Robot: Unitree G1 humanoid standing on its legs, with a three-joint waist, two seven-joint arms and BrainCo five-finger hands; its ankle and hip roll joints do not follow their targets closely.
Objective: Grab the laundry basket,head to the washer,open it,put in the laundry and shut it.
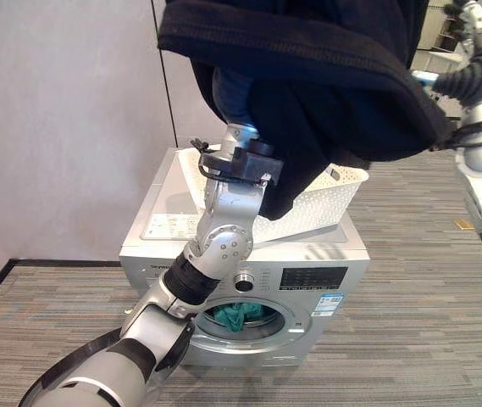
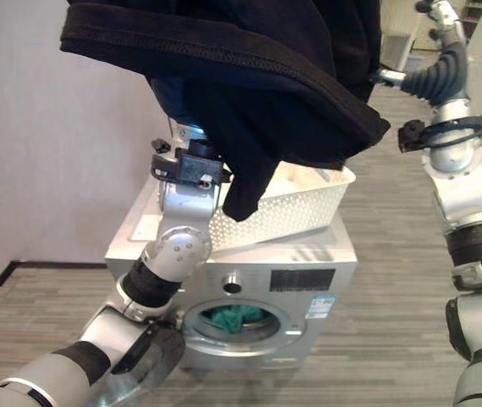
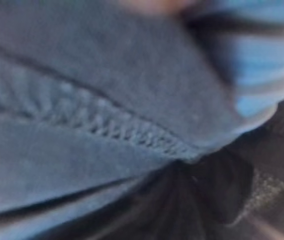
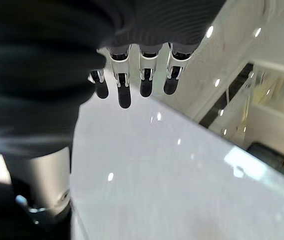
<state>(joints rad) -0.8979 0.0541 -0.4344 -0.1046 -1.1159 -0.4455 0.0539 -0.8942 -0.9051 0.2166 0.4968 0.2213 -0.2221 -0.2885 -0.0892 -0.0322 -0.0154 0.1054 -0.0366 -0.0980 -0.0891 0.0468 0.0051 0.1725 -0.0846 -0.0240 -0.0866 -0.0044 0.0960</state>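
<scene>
A large black garment (image 1: 308,76) hangs high over the washer (image 1: 249,271), draped down to the white perforated laundry basket (image 1: 334,191) that stands on the washer's top. My left arm (image 1: 224,229) rises from the lower left into the garment, and the cloth (image 3: 107,130) covers the hand. My right hand (image 4: 146,75) is lifted at the upper right beside the garment's far edge, its fingers straight. A teal cloth (image 1: 236,315) lies in the washer's round drum opening.
A pale wall (image 1: 63,127) stands close behind and left of the washer. Striped grey floor (image 1: 410,280) spreads to the right and front. Shelving (image 1: 435,30) shows at the far back right.
</scene>
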